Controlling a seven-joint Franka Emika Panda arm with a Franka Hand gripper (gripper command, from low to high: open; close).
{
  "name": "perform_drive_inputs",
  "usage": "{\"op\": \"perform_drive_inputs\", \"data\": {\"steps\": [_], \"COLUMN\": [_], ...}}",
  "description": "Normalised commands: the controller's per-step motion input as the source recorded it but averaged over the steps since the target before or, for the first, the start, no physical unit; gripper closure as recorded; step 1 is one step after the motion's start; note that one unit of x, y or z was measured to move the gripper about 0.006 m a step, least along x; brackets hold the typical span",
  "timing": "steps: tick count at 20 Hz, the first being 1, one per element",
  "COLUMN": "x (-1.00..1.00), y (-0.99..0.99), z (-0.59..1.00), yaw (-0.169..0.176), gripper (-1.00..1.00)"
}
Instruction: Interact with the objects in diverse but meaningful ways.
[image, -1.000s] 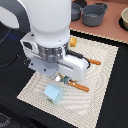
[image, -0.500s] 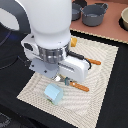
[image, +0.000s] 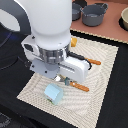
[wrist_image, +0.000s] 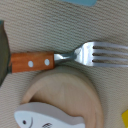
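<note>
Pale blue-and-white carton upright on woven mat; white fish toy flat.

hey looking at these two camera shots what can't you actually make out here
- Gripper: visible in the exterior view below the arm's white body, but its fingers don't show in the wrist view, so open or shut is unknown.
- Fork: its handle end runs behind a dark blurred edge in the wrist view.
- White fish piece: cut off by the wrist view's edge.
- Grey pots: contents not visible in the exterior view.

pale blue carton, orange-brown fork handle
</note>
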Motion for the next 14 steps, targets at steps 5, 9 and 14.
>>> {"op": "perform_drive_inputs", "data": {"steps": [5, 9, 14], "x": [0.02, 0.06, 0.02], "y": [-0.01, 0.07, 0.06], "z": [0.15, 0.66, 0.55], "yaw": [0.143, 0.074, 0.057], "gripper": [-1.00, -1.00, -1.00]}}
